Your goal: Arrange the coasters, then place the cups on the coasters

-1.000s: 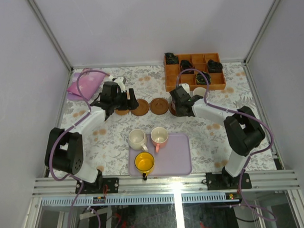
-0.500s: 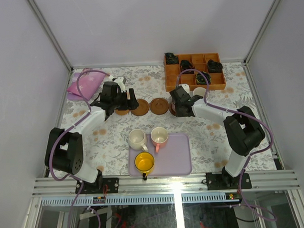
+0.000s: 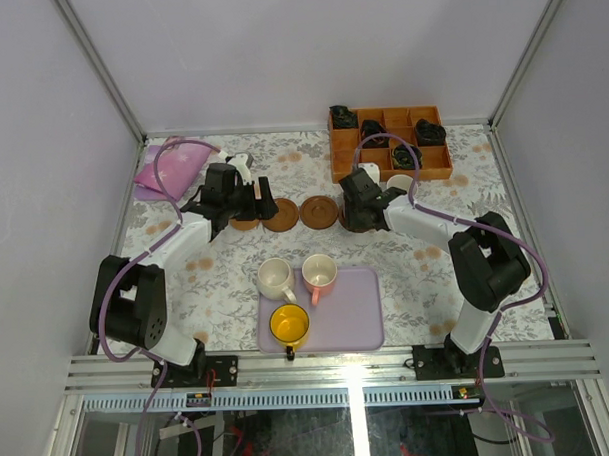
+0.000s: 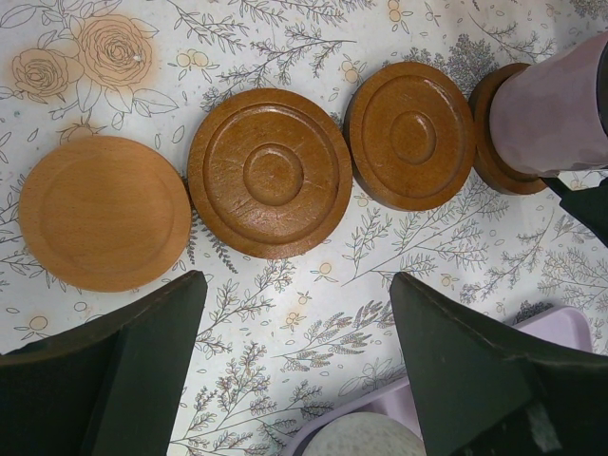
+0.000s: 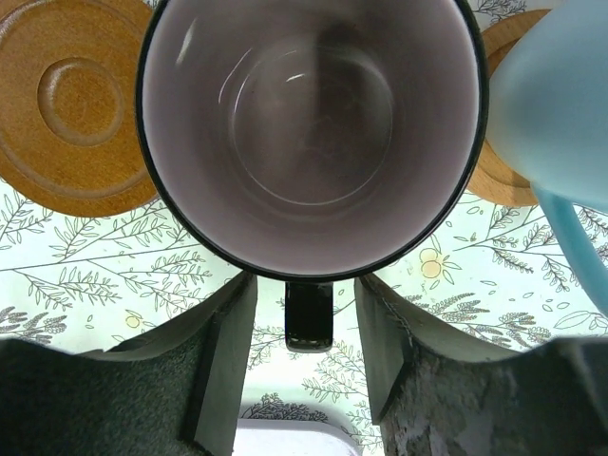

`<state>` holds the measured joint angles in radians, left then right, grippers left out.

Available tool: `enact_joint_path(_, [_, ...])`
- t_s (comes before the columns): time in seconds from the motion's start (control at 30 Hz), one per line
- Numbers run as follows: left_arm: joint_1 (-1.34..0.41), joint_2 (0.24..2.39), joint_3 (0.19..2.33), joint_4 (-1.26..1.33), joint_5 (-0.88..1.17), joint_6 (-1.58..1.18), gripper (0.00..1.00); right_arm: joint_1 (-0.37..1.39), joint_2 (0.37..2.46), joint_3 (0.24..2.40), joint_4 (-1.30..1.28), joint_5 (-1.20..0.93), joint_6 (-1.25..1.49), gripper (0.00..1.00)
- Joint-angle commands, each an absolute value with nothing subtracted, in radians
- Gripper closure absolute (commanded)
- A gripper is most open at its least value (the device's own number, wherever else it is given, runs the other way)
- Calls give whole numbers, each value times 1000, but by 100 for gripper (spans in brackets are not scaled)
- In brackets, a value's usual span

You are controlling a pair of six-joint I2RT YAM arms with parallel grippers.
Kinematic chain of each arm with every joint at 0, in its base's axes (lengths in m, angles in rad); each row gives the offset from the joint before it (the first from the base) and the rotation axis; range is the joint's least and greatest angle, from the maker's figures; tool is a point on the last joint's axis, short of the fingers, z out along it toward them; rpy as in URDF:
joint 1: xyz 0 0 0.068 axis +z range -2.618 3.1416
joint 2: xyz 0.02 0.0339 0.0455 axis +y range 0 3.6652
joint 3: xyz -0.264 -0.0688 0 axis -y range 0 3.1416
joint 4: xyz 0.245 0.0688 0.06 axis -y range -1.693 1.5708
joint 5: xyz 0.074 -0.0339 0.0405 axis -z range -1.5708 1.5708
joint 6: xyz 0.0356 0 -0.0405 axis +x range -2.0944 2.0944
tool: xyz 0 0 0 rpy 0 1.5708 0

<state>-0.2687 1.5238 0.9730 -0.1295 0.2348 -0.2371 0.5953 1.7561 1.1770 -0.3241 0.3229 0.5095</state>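
In the left wrist view, three bare coasters (image 4: 271, 171) lie in a row. A fourth coaster (image 4: 486, 128) carries the purple-grey cup (image 4: 551, 114). My left gripper (image 4: 299, 370) hangs open above the cloth just in front of them, holding nothing. My right gripper (image 5: 306, 309) is open, and the cup's dark handle (image 5: 309, 313) stands free between its fingers with a gap on each side. The light blue cup (image 5: 560, 104) stands on another coaster (image 5: 494, 176) to the right. Cream (image 3: 275, 277), pink (image 3: 319, 274) and yellow (image 3: 289, 324) cups sit on the lavender tray (image 3: 353, 316).
An orange-brown compartmented box (image 3: 390, 143) holding dark items stands at the back right, close behind the right arm. A pink-purple pouch (image 3: 167, 168) lies at the back left. The lavender tray is near the front edge, between the two arm bases.
My right gripper's jaws have opened off the purple-grey cup's handle, and the cup stays on its coaster. The left arm has not moved.
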Motion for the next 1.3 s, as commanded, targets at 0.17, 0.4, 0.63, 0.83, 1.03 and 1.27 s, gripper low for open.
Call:
enact_joint_path(0.17, [-273,1506,980,-125,214,-213,21,591,1716,1195,-339,359,532,36])
enact_joint_path(0.4, [-274,1426,973,-171,160,-218,15,591,1618,1193,-364,336,513,13])
enact_joint_path(0.63, [-298,1250,898,-268,114,-317,13,591,1533,1201,-376,344,496,1])
enact_joint_path(0.83, [-418,1150,841,-364,68,-445,13,591,1481,1213,-364,378,471,1])
enact_joint_path(1.03, [-516,1090,791,-437,32,-557,8,591,1480,1230,-358,387,439,1])
enact_joint_path(1.27, [-581,1040,782,-554,-45,-633,7,591,1480,1244,-349,351,432,1])
